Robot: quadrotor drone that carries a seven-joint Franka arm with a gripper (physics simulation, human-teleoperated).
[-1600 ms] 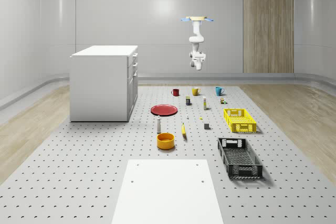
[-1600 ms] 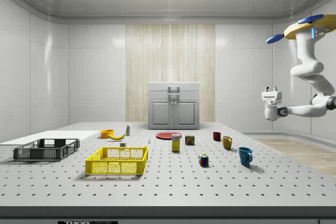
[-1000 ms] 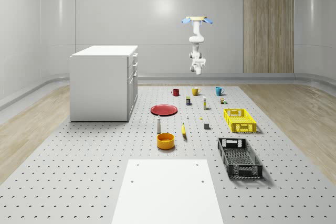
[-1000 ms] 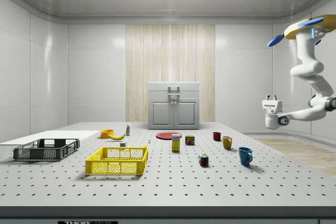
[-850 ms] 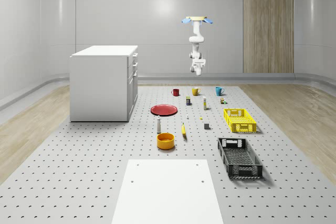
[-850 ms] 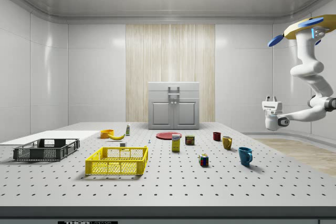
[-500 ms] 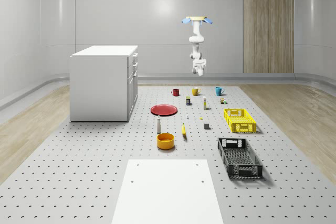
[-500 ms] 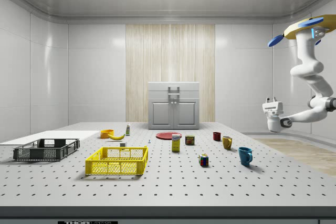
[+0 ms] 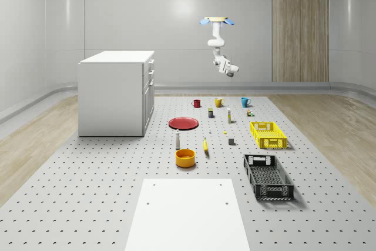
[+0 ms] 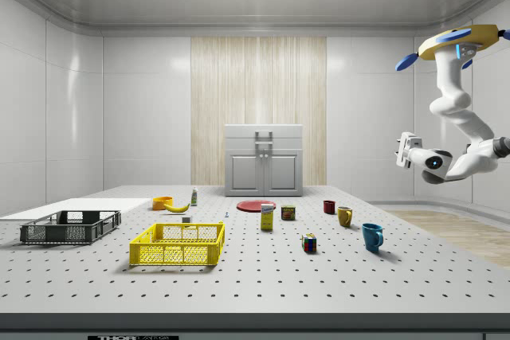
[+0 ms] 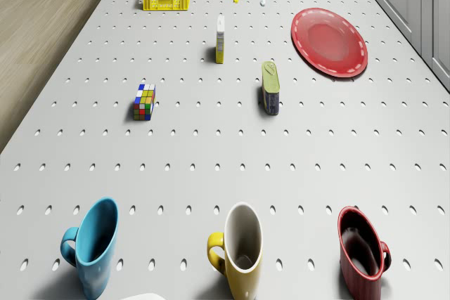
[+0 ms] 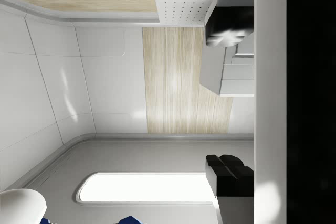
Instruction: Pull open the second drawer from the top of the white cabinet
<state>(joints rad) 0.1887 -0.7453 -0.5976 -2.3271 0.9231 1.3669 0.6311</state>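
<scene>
- The two-finger gripper (image 10: 405,151) is held wide open with nothing between its dark fingers (image 12: 229,176); it is carried level and aimed across the table at the cabinet, presumably so that a handle can be met head-on
- The quadrotor drone (image 9: 215,22) hovers high over the table's far end, at about one o'clock from the table's middle in the whole-scene view; under it stand the blue mug (image 11: 95,244), yellow mug (image 11: 242,247) and red mug (image 11: 362,251)
- The white box-shaped cabinet (image 9: 114,95) stands on the table at ten o'clock from that middle, well apart from the gripper; its second drawer from the top (image 10: 264,146) is seen as a narrow white front with a small handle, and is judged shut and untouched
</scene>
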